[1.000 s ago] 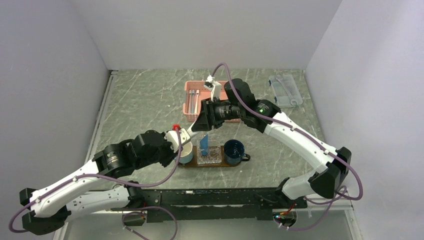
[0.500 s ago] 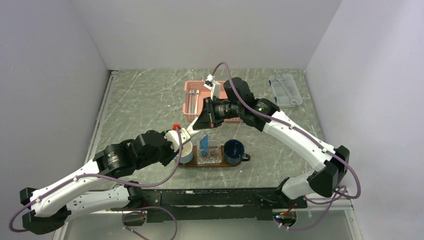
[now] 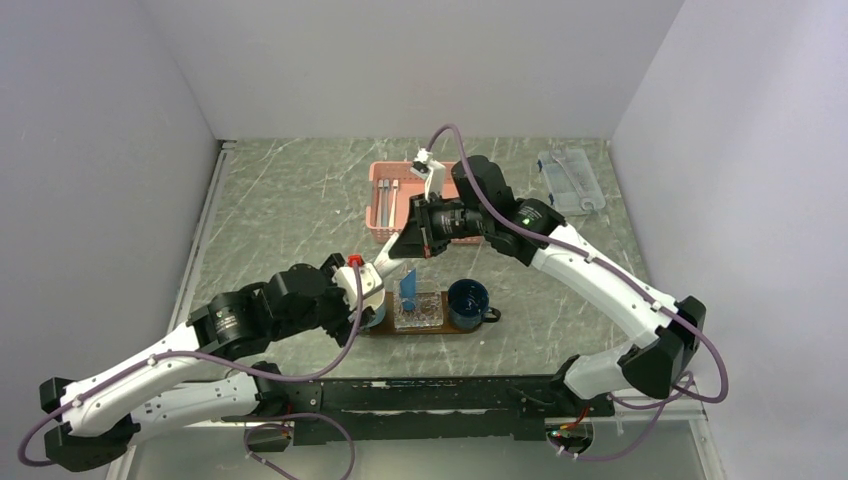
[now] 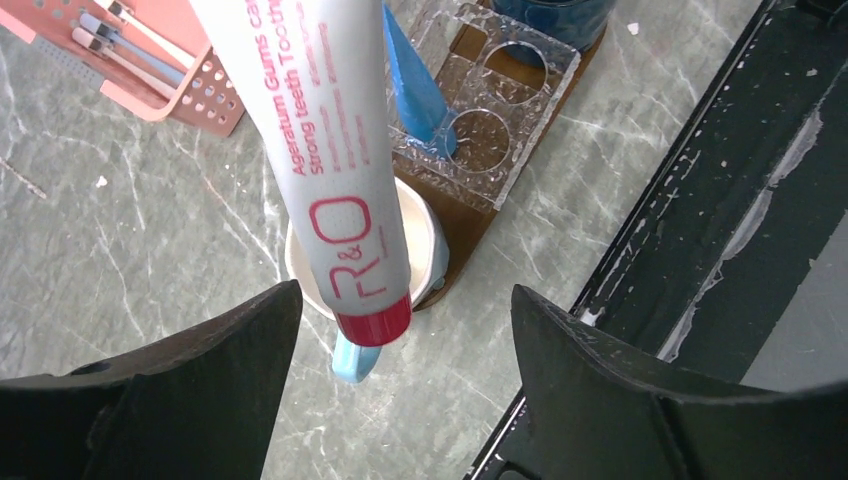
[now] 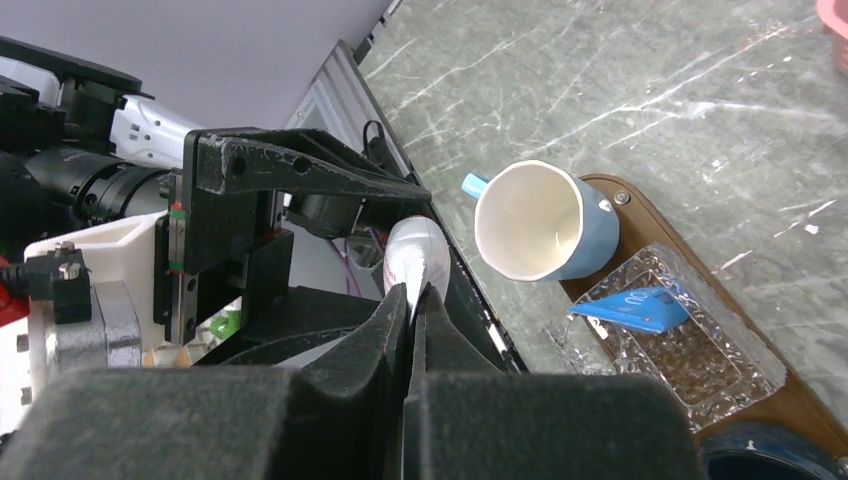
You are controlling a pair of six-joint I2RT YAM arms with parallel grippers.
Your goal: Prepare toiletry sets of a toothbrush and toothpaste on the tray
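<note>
Toothpaste in the white tube (image 4: 320,150) hangs cap-down right above the mug (image 4: 435,250), held there by your right pincer (image 5: 410,300). It is clenched on the tube's flat crimped end, which leaves the red cap free to go straight into a free hole of the clear holder. Your left pincer (image 4: 400,305) stands released, its fingers wide on either side of the cap and touching nothing, so the tube is carried from above alone. The mug stands on one end of the tray (image 4: 470,225). Just beside the mug, the clear holder (image 4: 510,110) keeps the blue toothpaste tube (image 4: 415,90) upright in one of its holes. Beyond the mug, on the desk (image 4: 130,250), the pink basket (image 4: 190,90) holds the toothbrushes (image 4: 120,40). You likely want to carry the white tube to the clear holder before letting go.
</note>
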